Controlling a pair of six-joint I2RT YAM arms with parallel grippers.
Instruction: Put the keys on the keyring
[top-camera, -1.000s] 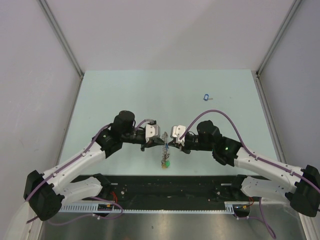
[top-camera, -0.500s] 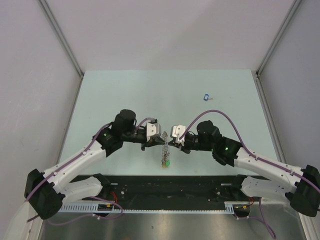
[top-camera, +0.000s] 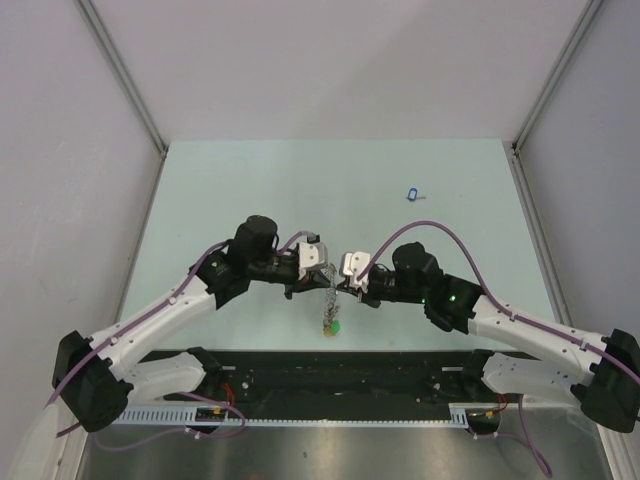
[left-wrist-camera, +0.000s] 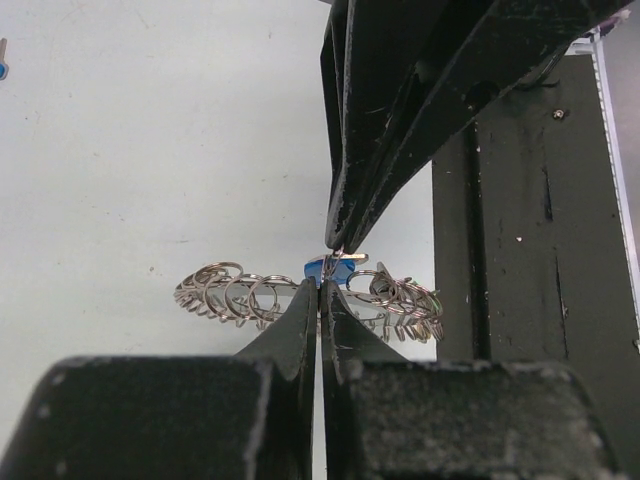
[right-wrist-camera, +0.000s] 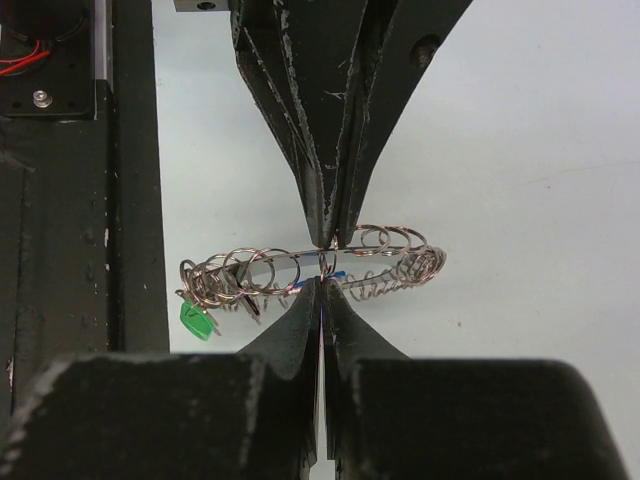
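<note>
The keyring (top-camera: 329, 308), a silver ring fringed with small rings, keys and a green tag (top-camera: 337, 327), hangs between both grippers above the near table edge. My left gripper (top-camera: 324, 286) is shut on the ring's rim; in the left wrist view its tips (left-wrist-camera: 320, 286) pinch the keyring (left-wrist-camera: 250, 295). My right gripper (top-camera: 339, 287) is shut on a blue-tagged key (right-wrist-camera: 336, 275) held against the keyring (right-wrist-camera: 270, 262); that key's tag also shows in the left wrist view (left-wrist-camera: 318, 268). Another blue-tagged key (top-camera: 411, 195) lies on the table at the far right.
A black base rail (top-camera: 320, 365) runs along the near table edge just below the grippers; it also shows in the left wrist view (left-wrist-camera: 530, 250) and the right wrist view (right-wrist-camera: 60, 200). Grey walls with metal posts (top-camera: 130, 90) enclose the pale green table (top-camera: 250, 190).
My left gripper has shifted a little to the right, closing on the right gripper. The keyring has hardly moved. The loose blue-tagged key has not moved.
</note>
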